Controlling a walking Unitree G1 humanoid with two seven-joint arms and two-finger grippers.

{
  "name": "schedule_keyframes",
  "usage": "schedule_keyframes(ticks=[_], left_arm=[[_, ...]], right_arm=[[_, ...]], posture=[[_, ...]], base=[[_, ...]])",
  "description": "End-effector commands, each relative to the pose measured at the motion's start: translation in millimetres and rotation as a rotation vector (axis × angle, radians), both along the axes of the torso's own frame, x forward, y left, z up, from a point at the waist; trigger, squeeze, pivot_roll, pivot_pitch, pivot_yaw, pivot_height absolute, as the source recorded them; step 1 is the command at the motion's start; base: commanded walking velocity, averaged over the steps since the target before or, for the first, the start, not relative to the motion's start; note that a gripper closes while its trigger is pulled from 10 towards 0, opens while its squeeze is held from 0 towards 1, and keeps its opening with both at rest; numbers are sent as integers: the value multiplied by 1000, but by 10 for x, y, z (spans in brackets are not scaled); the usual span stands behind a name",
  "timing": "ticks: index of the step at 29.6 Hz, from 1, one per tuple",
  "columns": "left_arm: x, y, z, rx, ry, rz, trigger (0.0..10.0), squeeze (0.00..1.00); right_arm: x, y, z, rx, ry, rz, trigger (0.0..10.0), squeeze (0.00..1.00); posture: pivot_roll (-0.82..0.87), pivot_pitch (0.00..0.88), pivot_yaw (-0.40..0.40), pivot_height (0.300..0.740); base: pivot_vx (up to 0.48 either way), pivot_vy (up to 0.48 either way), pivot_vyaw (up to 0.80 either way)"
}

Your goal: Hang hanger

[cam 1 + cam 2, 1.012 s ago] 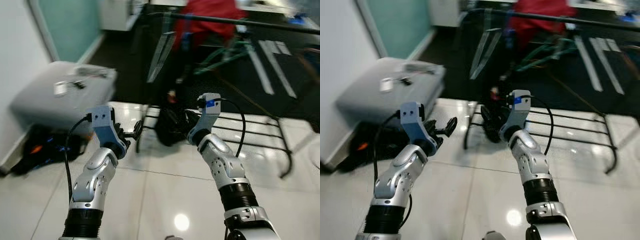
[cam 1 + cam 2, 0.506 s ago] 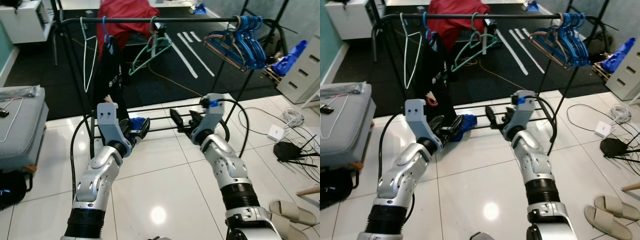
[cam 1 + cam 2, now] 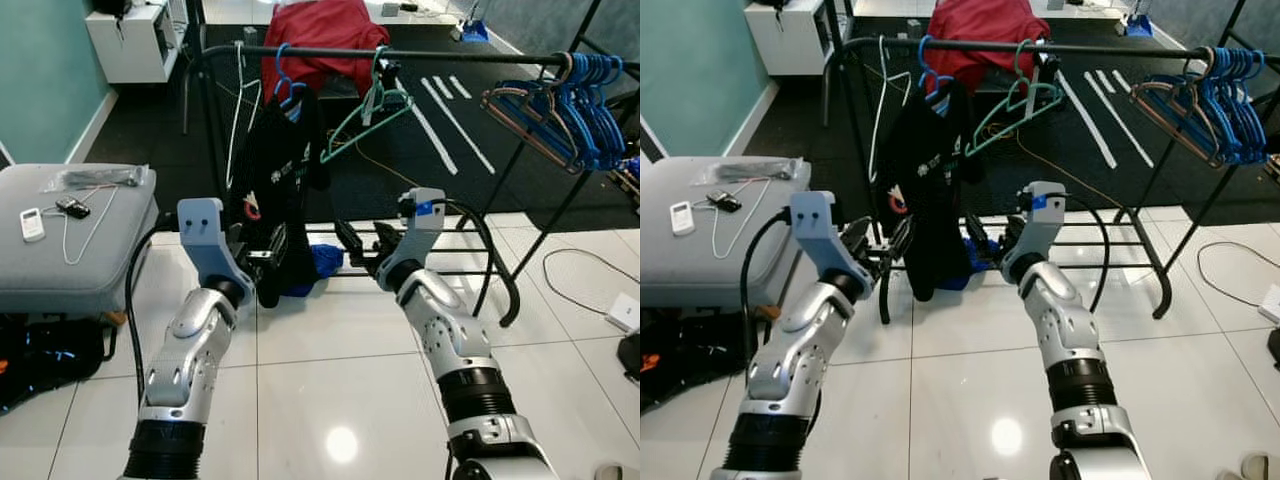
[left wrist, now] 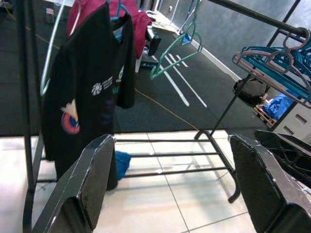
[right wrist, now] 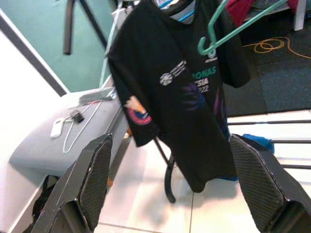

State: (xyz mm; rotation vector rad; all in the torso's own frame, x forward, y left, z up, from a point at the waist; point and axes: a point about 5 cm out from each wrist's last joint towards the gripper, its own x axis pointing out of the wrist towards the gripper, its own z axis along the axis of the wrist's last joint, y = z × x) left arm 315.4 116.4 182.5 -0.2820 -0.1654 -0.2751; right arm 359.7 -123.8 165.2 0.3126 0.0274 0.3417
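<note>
With the camera swung left since the earlier frame, both grippers, left gripper [image 3: 268, 247] and right gripper [image 3: 362, 243], are spread empty before the rail [image 3: 470, 56], which carries one green hanger [image 3: 365, 107], one white hanger [image 3: 240, 105] and one black shirt [image 3: 282, 170].

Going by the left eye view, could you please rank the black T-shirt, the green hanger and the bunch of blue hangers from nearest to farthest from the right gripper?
From the right gripper:
1. Black T-shirt, hanging on the rail just to its left.
2. Green hanger, up on the rail, above and beyond the gripper.
3. Bunch of blue hangers, at the rail's far right end.
</note>
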Motion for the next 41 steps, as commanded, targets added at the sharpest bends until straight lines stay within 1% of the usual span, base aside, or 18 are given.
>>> schedule_keyframes(ticks=[1,7,8,9,10,11,12,13,14,15,16,18,19,26,29,34,37,41], left_arm=[[-30,27,-8,16,-9,21,10000,0],[-81,67,-30,59,-9,49,10000,0],[-206,149,-93,114,-2,75,10000,0],[-206,149,-93,114,-2,75,10000,0],[-377,236,-193,161,20,100,10000,0],[-377,236,-193,161,20,100,10000,0],[-499,288,-255,190,37,114,10000,0],[-499,288,-255,190,37,114,10000,0],[-620,324,-320,202,58,129,10000,0],[-620,324,-320,202,58,129,10000,0],[-691,336,-360,203,73,139,10000,0],[-691,336,-360,203,73,139,10000,0],[-745,298,-373,208,69,122,10000,0],[-732,203,-326,216,36,61,10000,0],[-703,30,-195,210,-24,-28,10000,0],[-749,-130,-81,218,-77,-112,10000,0],[-757,-148,-65,218,-78,-113,10000,0],[-696,-105,-55,216,-70,-45,10000,0]], right_arm=[[1,-16,7,3,-12,-21,10000,0],[-35,-92,-1,-39,-16,-59,10000,0],[-166,-167,2,-109,-46,-62,10000,0],[-166,-167,2,-109,-46,-62,10000,0],[-389,-217,-35,-191,-65,-51,10000,0],[-389,-217,-35,-191,-65,-51,10000,0],[-557,-227,-54,-242,-76,-35,10000,0],[-557,-227,-54,-242,-76,-35,10000,0],[-748,-246,-81,-291,-80,-26,10000,0],[-748,-246,-81,-291,-80,-26,10000,0],[-873,-268,-106,-319,-74,-30,10000,0],[-873,-268,-106,-319,-74,-30,10000,0],[-1006,-373,-157,-352,-50,-100,10000,0],[-1024,-454,-192,-370,-30,-166,10000,0],[-1012,-456,-210,-383,-20,-178,10000,0],[-1076,-437,-179,-393,-11,-176,10000,0],[-1099,-427,-164,-394,-10,-175,10000,0],[-1103,-406,-159,-391,-10,-173,10000,0]], posture=[[-72,108,-29,740],[-68,105,-32,740],[-64,111,-37,740],[-64,111,-37,740],[-62,118,-44,740],[-62,118,-44,740],[-62,118,-44,740],[-62,118,-44,740],[-70,128,-46,740],[-70,128,-46,740],[-75,129,-47,740],[-75,129,-47,740],[-92,128,-48,740],[-103,124,-45,740],[-115,117,-43,740],[-117,110,-43,740],[-116,105,-41,740],[-117,101,-38,740]], base=[[480,0,0],[480,0,0],[480,0,0],[480,0,0],[409,0,0],[409,0,0],[409,0,0],[409,0,0],[405,0,0],[405,0,0],[401,0,0],[401,0,0],[398,0,0],[398,0,-343],[400,0,-800],[400,0,-744],[396,0,-346],[378,0,0]])
